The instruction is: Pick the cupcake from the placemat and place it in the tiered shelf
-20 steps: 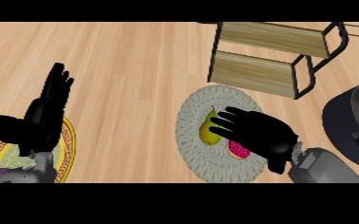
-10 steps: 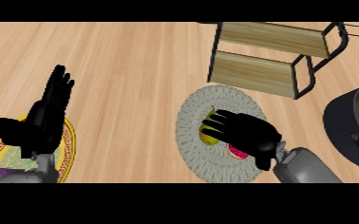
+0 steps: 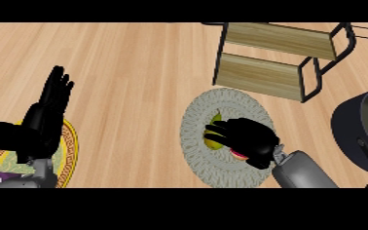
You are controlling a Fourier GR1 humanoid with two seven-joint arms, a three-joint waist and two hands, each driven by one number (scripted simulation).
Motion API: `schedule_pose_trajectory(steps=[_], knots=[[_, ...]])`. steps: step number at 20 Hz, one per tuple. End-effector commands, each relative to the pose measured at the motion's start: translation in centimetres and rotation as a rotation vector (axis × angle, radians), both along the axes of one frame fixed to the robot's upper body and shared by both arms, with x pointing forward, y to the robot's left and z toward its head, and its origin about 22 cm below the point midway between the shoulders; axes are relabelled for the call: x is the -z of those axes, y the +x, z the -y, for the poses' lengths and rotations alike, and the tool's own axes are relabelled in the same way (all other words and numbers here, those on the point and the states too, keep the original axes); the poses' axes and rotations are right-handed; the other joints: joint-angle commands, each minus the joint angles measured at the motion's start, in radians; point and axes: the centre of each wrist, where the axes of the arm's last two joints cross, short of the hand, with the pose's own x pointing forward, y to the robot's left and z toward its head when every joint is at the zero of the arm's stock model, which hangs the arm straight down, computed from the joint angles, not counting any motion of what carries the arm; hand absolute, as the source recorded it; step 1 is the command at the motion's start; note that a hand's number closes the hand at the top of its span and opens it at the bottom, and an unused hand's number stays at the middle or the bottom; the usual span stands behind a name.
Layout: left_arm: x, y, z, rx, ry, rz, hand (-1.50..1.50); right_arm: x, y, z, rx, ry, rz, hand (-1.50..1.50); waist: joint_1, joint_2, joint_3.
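While the left hand [image 3: 45, 117] rests open, the right hand [image 3: 248, 139] curls round the cupcake [image 3: 214, 135] on the placemat [image 3: 195, 126].

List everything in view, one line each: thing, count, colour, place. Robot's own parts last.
counter: one, light wood, fills the view
shelf: one, black frame with two wooden tiers, upper right
placemat: one, grey, round, lower centre
cupcake: one, pink, on the placemat, mostly hidden under the right hand
plate: one, yellow patterned rim, lower left edge
dark object: one, round, right edge, cut off
left hand: black, open, fingers up, lower left, resting
right hand: black, curled over the cupcake
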Motion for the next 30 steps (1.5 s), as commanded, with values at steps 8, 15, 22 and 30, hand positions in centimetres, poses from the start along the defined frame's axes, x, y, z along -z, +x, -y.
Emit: schedule_pose_trajectory(steps=[8,15,22,30], knots=[[-0.6,0.4,-0.1,-0.01,0.01,-0.013,0.0,1.9,0.8,0.8,0.112,0.03,0.125,1.5,-0.004,0.007,0.002],[0.6,-0.3,-1.0,-0.084,0.001,-0.013,0.0,3.4,-0.7,0.8,1.003,0.094,0.038,1.5,-0.076,-0.001,-0.002],[-0.3,0.4,0.4,0.008,0.0,-0.009,0.0,-2.1,-2.8,-5.1,1.234,0.298,0.021,1.5,-0.007,0.001,0.001],[0.1,0.3,1.1,-0.006,-0.004,0.005,0.0,-12.7,-5.0,-8.3,1.395,0.762,0.211,1.5,-0.002,-0.003,0.0]])
